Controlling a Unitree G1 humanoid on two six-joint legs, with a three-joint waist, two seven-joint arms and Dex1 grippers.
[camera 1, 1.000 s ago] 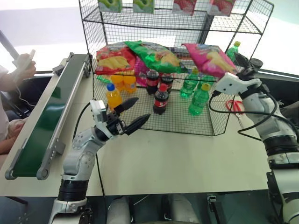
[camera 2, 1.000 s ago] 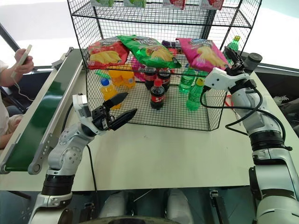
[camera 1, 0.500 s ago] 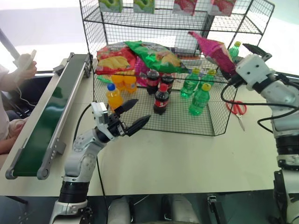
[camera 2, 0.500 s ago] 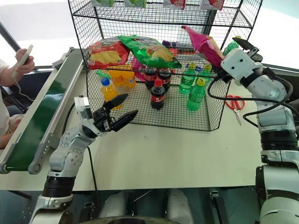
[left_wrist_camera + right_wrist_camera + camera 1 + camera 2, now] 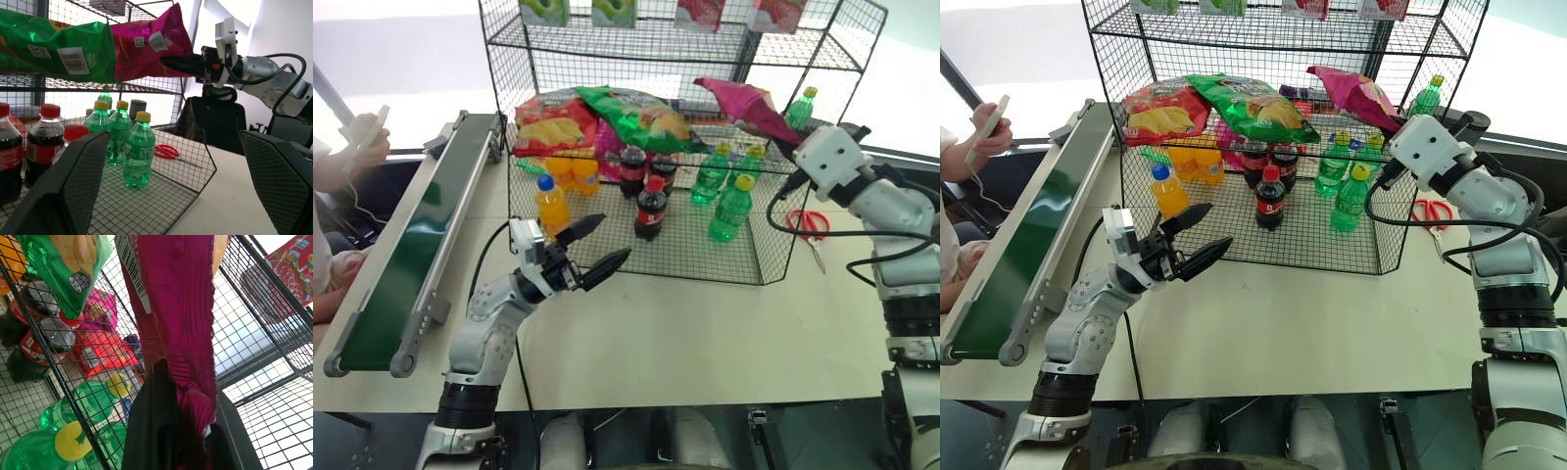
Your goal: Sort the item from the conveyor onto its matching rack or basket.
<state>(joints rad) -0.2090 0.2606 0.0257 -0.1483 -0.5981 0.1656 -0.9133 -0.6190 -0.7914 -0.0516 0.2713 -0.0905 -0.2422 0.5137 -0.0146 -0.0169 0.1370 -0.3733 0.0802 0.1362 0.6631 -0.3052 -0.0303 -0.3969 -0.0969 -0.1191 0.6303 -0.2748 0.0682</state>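
Note:
The magenta-pink chip bag (image 5: pixel 740 100) hangs roughly level over the right end of the black wire rack's (image 5: pixel 509 59) middle tier, beside a green chip bag (image 5: pixel 636 113). My right gripper (image 5: pixel 785 135) is shut on the bag's end seam (image 5: pixel 195 396), just outside the rack's right side. In the left wrist view the bag (image 5: pixel 146 46) sits in line with the green one, with the right gripper (image 5: pixel 188 63) clamped on its end. My left gripper (image 5: pixel 597 245) stands open and empty in front of the rack's lower basket. The dark-green conveyor (image 5: pixel 411 255) runs along the left with nothing on it.
A red chip bag (image 5: pixel 548 122) lies left on the middle tier. Orange, cola and green bottles (image 5: pixel 651 208) stand in the lower basket. Red scissors (image 5: pixel 808 223) lie on the table to the right of the rack. A person (image 5: pixel 352 147) sits past the conveyor holding a phone.
The bag lay flat on the tier, then rose on edge with my right hand. It has now tipped back towards level, with the gripper shut on its seam. The left arm stayed put.

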